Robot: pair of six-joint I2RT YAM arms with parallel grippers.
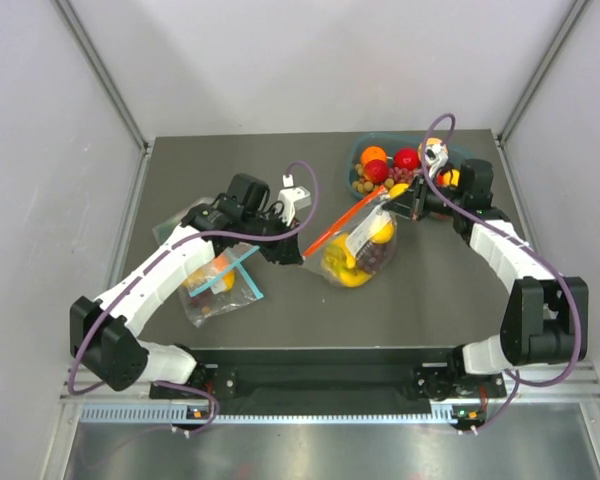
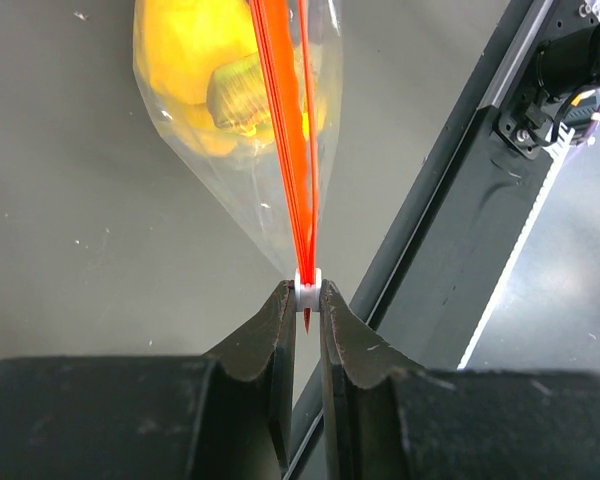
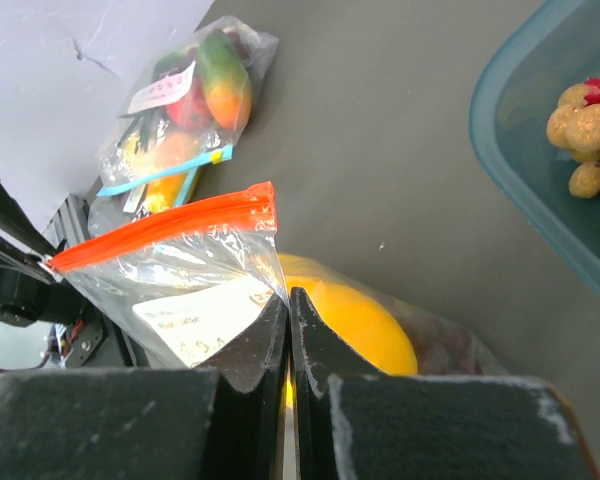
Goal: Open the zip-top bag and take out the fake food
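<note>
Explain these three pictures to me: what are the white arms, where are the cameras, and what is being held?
The white jointed things are two robot arms bolted at the near edge of a dark table. The wide picture looks down from above; the other two come from a camera on each wrist, so the dark fingers at the bottom are that arm's own. The left gripper pinches the white slider on the red-orange strip of the zip-top bag. The right gripper pinches the bag's clear plastic beside its label. Inside lies the fake food, yellow fruit showing. Also on the table: bags with blue strips and a teal bin of loose fruit.
</note>
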